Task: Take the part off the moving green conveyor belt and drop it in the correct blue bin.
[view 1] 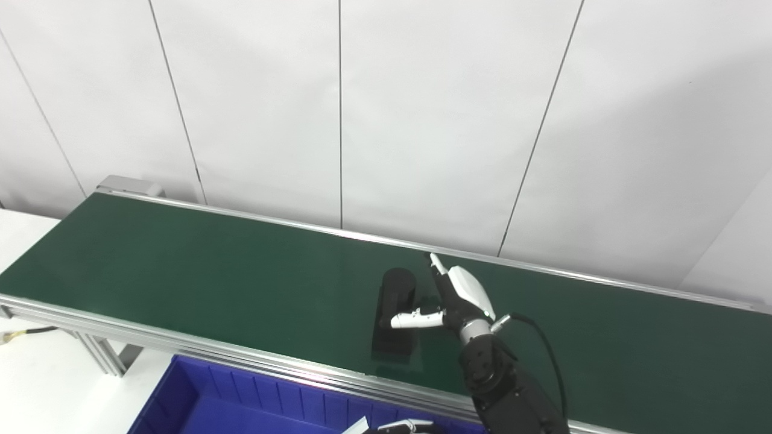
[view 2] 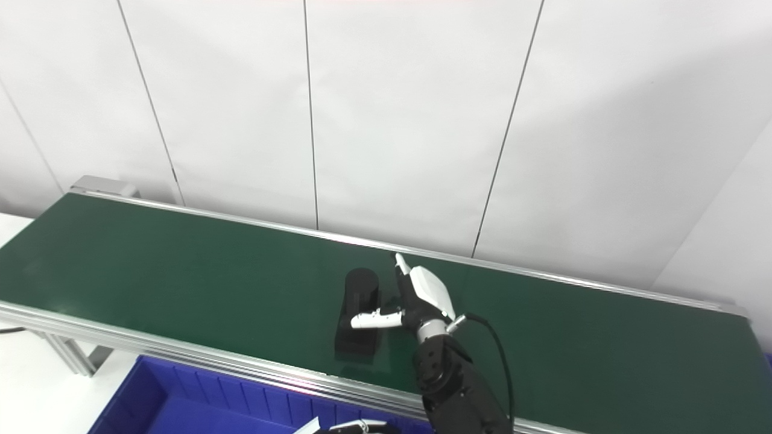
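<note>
Left eye view: right hand (view 1: 453, 301) spread, grasping nothing, thumb over black part (view 1: 396, 316) just left of it on green belt (view 1: 211, 271). Part's long axis crosses the belt. Left hand (view 1: 392, 427) barely visible; state unclear.

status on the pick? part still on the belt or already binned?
Done: nothing binned; the blue bin shows no part. In hand: the right hand is open beside the black part, thumb across it, part on the green belt. Left: close, lift, drop in bin. The left hand waits, barely visible.
</note>
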Action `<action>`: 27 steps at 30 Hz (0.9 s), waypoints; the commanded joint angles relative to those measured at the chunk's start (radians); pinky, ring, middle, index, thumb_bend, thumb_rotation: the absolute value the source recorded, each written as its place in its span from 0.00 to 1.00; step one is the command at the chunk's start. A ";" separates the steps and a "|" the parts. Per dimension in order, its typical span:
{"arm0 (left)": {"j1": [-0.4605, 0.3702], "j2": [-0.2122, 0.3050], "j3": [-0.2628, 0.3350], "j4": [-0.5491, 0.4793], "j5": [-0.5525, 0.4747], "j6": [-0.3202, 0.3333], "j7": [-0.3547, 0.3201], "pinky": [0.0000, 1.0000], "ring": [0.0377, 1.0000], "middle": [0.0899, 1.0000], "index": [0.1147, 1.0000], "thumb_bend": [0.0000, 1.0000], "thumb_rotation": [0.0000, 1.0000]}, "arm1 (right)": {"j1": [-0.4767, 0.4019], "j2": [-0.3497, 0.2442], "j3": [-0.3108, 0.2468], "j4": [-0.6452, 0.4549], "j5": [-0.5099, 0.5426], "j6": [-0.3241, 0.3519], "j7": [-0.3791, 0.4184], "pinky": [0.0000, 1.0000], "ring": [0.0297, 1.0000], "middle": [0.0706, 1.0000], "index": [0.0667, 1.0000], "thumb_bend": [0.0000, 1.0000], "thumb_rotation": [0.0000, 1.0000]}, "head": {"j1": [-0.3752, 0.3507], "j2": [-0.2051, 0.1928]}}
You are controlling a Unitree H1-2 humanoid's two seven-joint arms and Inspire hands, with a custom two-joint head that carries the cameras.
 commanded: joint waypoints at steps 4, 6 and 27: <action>0.005 0.006 -0.005 -0.060 -0.026 0.003 -0.011 0.64 0.72 0.78 0.81 0.89 0.15 | -0.087 0.028 0.024 0.042 -0.010 -0.043 -0.047 0.90 0.91 0.95 0.98 1.00 0.45 | -0.006 0.013; 0.010 0.006 -0.007 -0.073 -0.021 0.015 -0.010 0.65 0.72 0.79 0.80 0.89 0.17 | -0.091 0.038 0.027 0.049 -0.007 -0.018 -0.041 0.95 0.93 0.95 0.97 0.98 0.41 | -0.008 0.016; -0.007 -0.006 -0.007 -0.053 -0.034 0.010 -0.001 0.65 0.73 0.80 0.80 0.90 0.15 | -0.070 0.107 -0.175 0.206 0.274 -0.309 -0.128 0.27 0.38 0.45 0.47 0.51 0.00 | -0.015 0.021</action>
